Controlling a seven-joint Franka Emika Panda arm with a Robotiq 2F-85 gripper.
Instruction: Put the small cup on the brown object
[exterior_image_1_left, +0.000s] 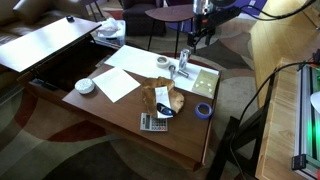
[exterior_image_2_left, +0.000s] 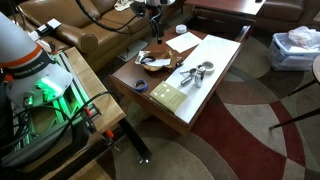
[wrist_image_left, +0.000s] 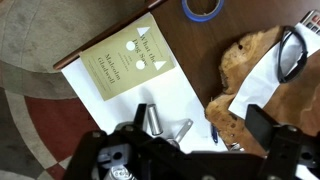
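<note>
The small metal cup with a flat handle lies on white paper in the wrist view. It shows as small metal cups in both exterior views. The brown object is an irregular wooden bowl on the dark table, with white paper and black glasses on it; it shows in both exterior views. My gripper is open and empty, high above the table. The cup sits below its left finger and the brown object below its right.
A tan book lies on the white paper. A blue tape roll sits on the table. A calculator, a white bowl and loose paper sheets are there too. A sofa stands behind.
</note>
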